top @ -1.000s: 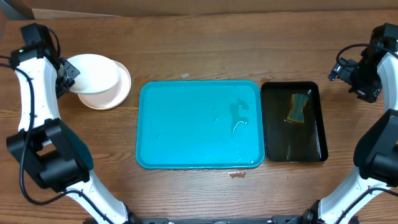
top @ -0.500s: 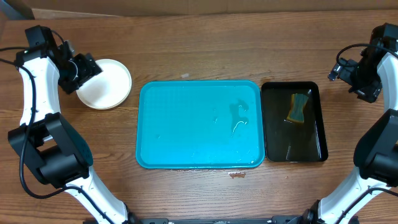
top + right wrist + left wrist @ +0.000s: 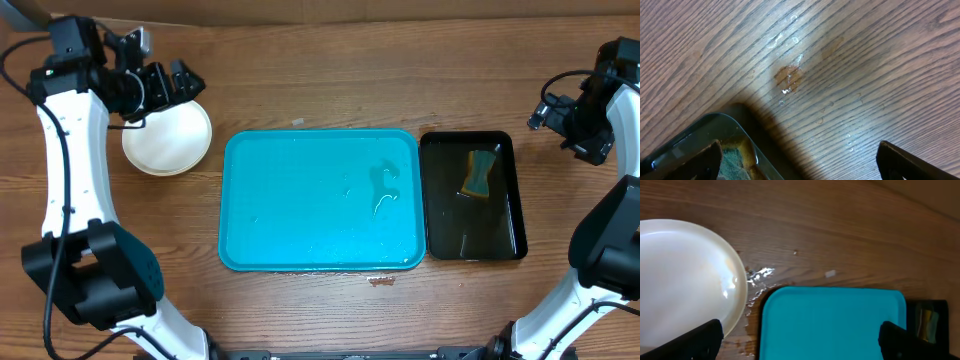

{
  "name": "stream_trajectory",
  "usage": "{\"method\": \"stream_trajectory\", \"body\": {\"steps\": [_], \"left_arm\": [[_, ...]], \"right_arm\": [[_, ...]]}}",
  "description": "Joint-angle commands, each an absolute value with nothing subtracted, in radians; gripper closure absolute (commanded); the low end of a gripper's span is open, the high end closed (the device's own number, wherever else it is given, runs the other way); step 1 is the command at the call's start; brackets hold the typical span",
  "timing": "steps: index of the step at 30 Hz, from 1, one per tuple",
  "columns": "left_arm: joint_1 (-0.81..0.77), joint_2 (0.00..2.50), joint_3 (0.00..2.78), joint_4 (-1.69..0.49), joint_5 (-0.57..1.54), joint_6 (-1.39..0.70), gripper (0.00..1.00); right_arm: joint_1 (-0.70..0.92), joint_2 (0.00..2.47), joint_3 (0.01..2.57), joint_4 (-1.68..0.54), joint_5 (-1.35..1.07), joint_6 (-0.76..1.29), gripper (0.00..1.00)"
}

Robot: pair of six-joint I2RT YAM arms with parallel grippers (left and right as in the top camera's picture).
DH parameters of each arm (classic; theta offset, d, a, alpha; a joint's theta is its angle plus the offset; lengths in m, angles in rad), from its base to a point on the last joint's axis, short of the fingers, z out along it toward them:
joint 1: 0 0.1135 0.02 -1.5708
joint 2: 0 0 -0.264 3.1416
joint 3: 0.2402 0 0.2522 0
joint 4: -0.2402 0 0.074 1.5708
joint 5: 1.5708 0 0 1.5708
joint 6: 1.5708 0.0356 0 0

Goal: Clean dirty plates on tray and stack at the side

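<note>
A stack of white plates (image 3: pixel 168 140) rests on the wood left of the turquoise tray (image 3: pixel 320 200); no sauce smear shows on the top plate (image 3: pixel 685 280). The tray (image 3: pixel 835 325) holds no plates, only a few water streaks. My left gripper (image 3: pixel 175 87) hovers just behind the stack, open and holding nothing. In the left wrist view its gripper (image 3: pixel 800 347) spans the plate's rim and the tray. My right gripper (image 3: pixel 565 125) stands open at the far right, behind the black tray's back corner, with nothing between its fingertips (image 3: pixel 910 160).
A narrow black tray (image 3: pixel 472 195) lies right of the turquoise one, with a yellow-green sponge (image 3: pixel 480 172) in it. Water drops wet the wood between plate and tray (image 3: pixel 757 277) and by the black tray's corner (image 3: pixel 789 77). A small chip (image 3: pixel 380 281) lies at the tray's back edge.
The left gripper opened, let the plate down onto the stack and lifted away toward the back. The right arm has not moved.
</note>
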State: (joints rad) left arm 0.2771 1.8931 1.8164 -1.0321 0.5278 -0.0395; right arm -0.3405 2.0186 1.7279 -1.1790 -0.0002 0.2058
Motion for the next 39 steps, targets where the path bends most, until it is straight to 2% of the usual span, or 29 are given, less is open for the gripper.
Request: {"method": "stream_trajectory", "body": {"steps": [1, 21, 27, 39], "left_arm": [[0.274, 1.887, 1.831, -1.052, 0.540, -0.007, 0.00], [0.274, 1.887, 1.831, -1.050, 0.539, -0.007, 0.00], [0.274, 1.887, 1.831, -1.050, 0.539, -0.007, 0.00], [0.274, 1.887, 1.831, -1.050, 0.539, -0.007, 0.00]], "right_arm": [[-0.342, 1.992, 1.736, -1.176, -0.002, 0.210, 0.00], [-0.322, 1.977, 1.736, -1.176, -0.002, 0.210, 0.00], [-0.234, 1.767, 1.736, -1.176, -0.002, 0.210, 0.00], [0.118, 1.200, 1.736, -1.169, 0.011, 0.200, 0.00]]}}
